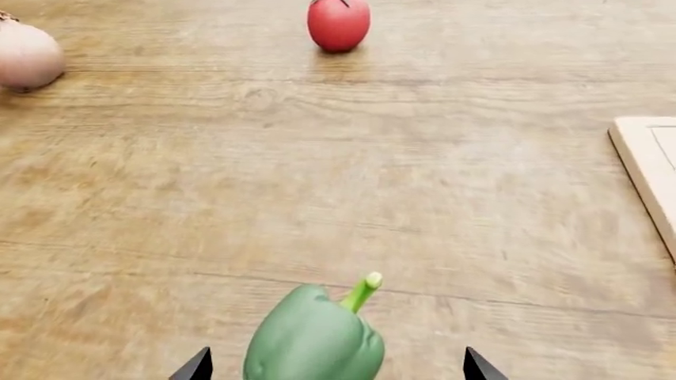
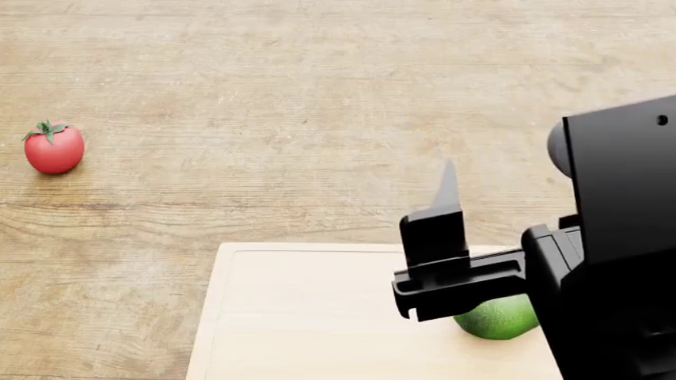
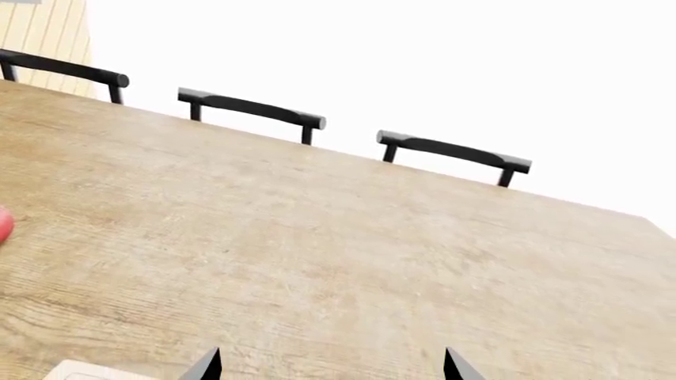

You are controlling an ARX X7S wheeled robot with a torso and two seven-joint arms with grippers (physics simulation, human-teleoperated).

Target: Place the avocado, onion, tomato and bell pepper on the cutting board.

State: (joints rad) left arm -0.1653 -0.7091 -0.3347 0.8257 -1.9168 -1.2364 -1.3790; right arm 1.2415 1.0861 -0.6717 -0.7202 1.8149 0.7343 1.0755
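Observation:
In the left wrist view the dark green bell pepper (image 1: pixel 313 339) lies on the table between the tips of my left gripper (image 1: pixel 338 367), which is open, with gaps on both sides. Beyond it are the red tomato (image 1: pixel 339 24), the pale onion (image 1: pixel 27 55) and a corner of the cutting board (image 1: pixel 647 154). The head view shows the tomato (image 2: pixel 54 148) on the table at left. It also shows the avocado (image 2: pixel 499 317) on the cutting board (image 2: pixel 306 317), partly hidden by my right arm. My right gripper (image 3: pixel 329 367) is open and empty above the board.
The wooden table (image 2: pixel 317 95) stretches far beyond the board. Three black chairs (image 3: pixel 252 108) stand along its far edge. My bulky black right arm (image 2: pixel 618 253) blocks the head view's lower right. A board corner (image 3: pixel 76 370) shows in the right wrist view.

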